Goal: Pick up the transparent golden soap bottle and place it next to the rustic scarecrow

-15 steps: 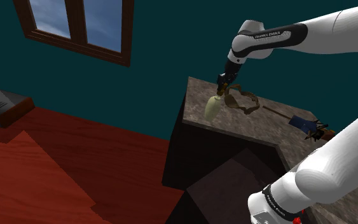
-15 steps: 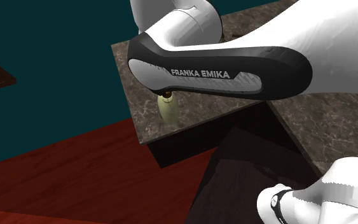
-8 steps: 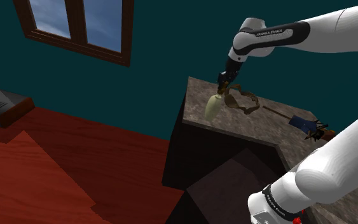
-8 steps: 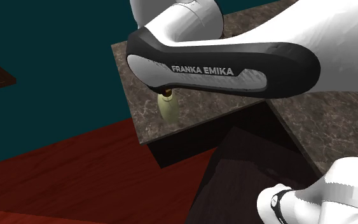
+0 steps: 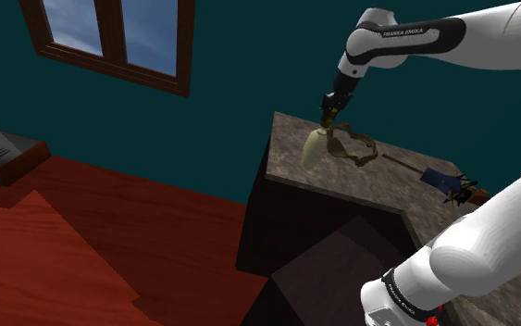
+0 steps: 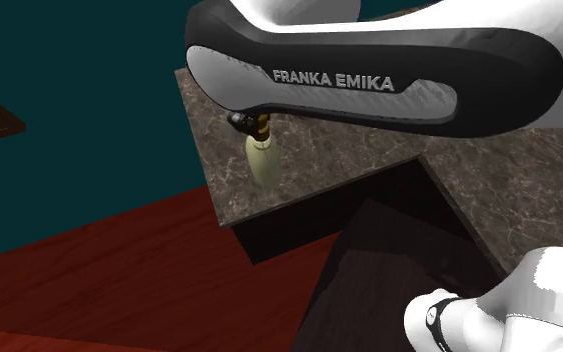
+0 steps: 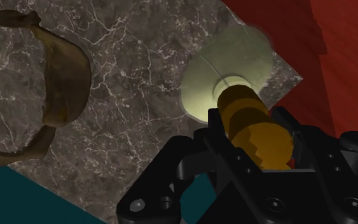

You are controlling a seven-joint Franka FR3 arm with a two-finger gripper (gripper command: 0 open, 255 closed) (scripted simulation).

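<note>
Firmly, end effector [image 5: 328, 116] clasps pale soap bottle [image 5: 314, 149].

soap bottle [image 5: 314, 150]: you have one, pale with a golden cap, clasped in the fingers.
gripper [image 5: 328, 113]: you have one, all black.
brown looped thing [image 5: 353, 146]: one, just beside the gripper.
scarecrow [image 5: 452, 183]: one, well apart from the gripper.
stone-topped counter [image 5: 360, 182]: one, below the gripper.
window [image 5: 117, 35]: one, with two panes.
</note>
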